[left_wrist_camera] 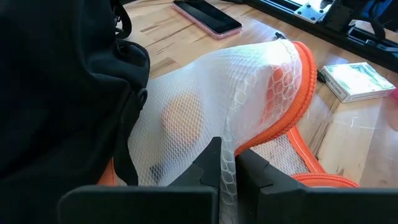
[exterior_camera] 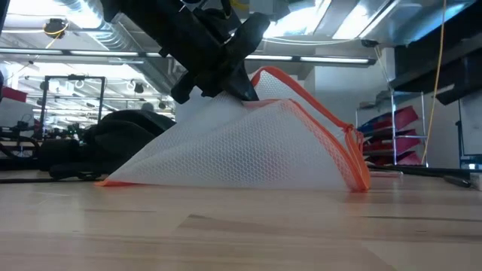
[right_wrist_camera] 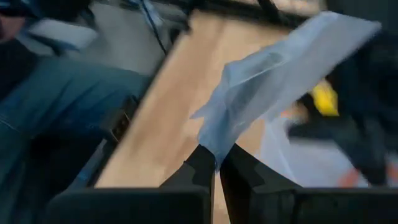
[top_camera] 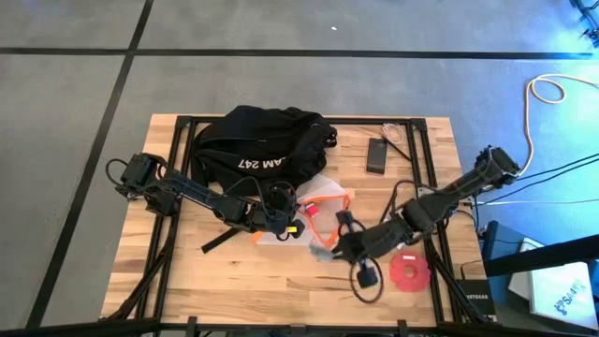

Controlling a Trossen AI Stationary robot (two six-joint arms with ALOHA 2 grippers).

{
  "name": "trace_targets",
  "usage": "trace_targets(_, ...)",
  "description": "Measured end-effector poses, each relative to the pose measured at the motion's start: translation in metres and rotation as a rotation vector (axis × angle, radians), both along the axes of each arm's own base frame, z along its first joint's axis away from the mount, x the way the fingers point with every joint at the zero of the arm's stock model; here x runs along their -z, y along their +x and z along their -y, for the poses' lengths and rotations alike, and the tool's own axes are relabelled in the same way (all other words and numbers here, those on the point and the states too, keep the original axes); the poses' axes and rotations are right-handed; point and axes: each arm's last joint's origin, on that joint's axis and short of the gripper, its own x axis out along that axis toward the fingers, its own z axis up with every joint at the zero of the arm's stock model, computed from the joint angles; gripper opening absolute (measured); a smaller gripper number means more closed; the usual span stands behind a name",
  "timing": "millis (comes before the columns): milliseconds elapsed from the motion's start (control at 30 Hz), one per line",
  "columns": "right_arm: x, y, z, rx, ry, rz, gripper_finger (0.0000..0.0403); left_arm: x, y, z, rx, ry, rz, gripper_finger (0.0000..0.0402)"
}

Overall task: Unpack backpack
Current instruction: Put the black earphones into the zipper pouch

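The black backpack [top_camera: 262, 140] lies on the far middle of the table; it also fills one side of the left wrist view [left_wrist_camera: 56, 93]. A white mesh bag with orange trim [top_camera: 323, 208] lies in front of it, its lower edge [exterior_camera: 226, 183] on the table. My left gripper [top_camera: 285, 221] is shut on the mesh. My right gripper [top_camera: 329, 245] is just right of it, shut on a pale thin sheet [right_wrist_camera: 273, 74]. That view is blurred, so I cannot tell whether the sheet is part of the mesh bag. My left gripper pinches a fold of the white mesh [left_wrist_camera: 227, 163] between its two fingers, coming from above at a slant. The mesh rises like a tent to the fingers [exterior_camera: 226, 83], and the bag's bottom edge stays on the table. My right gripper pinches a corner of the pale sheet [right_wrist_camera: 216, 149] between its two fingertips. The sheet spreads away from the fingers, clear of the table.
A flat black phone [top_camera: 377, 154] lies right of the backpack. A red disc [top_camera: 409, 271] lies at the near right, and a small flat box [left_wrist_camera: 354, 81] lies beyond the mesh bag. A person's legs in jeans [right_wrist_camera: 50, 93] show beside the table.
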Motion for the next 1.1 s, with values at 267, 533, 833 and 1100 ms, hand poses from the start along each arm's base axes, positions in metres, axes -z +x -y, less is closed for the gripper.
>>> trace_targets(267, 0.054, -0.016, 0.006, 0.024, 0.068, 0.143, 0.0000, 0.001, -0.001, 0.000, 0.001, 0.004, -0.016, 0.0000)
trace_targets(533, 0.112, -0.049, 0.055, 0.425, 0.165, 0.049, 0.0000, 0.001, -0.001, -0.001, -0.001, 0.004, -0.017, 0.0000)
trace_targets(833, 0.139, -0.041, 0.064, 0.495, 0.199, -0.050, 0.0000, 0.001, -0.001, -0.001, -0.004, -0.001, -0.009, 0.0000)
trace_targets(1100, 0.167, -0.030, 0.076, 0.629, 0.157, -0.129, 0.0020, 0.001, -0.001, -0.001, -0.005, -0.003, -0.009, 0.0000)
